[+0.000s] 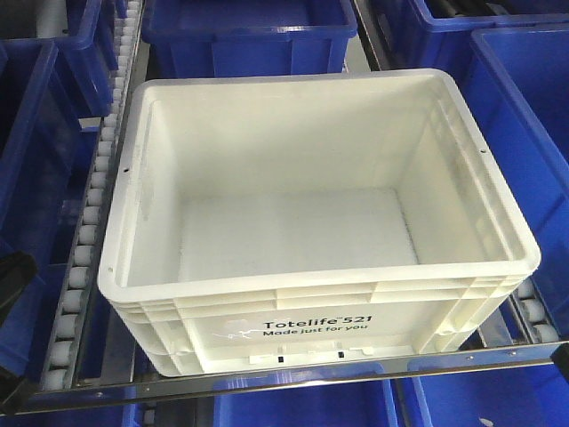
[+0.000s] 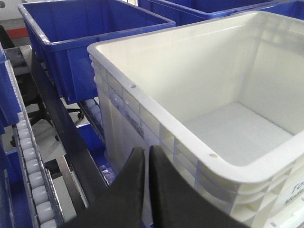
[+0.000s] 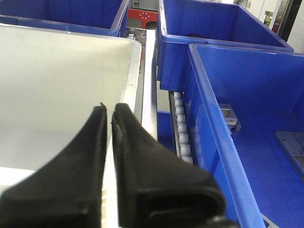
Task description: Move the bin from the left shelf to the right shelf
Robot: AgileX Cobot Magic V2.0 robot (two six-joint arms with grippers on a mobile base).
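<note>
Black tapered left claw [image 2: 146, 164] pinched beside glossy ribbed white bin [image 1: 316, 334].

Bin [image 1: 320, 222]: white plastic, smooth, slightly glossy, ribbed rim, black print; neighbouring blue bins [image 1: 249, 31]: glossy moulded plastic; shelf rail [image 1: 267, 378]: bright polished metal, with white plastic rollers [image 1: 84, 249]; gripper fingers [image 3: 142, 166]: matt black, rubber-like.

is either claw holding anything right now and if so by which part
Nothing is held. The left claw is shut beside the white bin's left wall, and the right claw is shut near its right rim, with nothing between the fingers.
</note>
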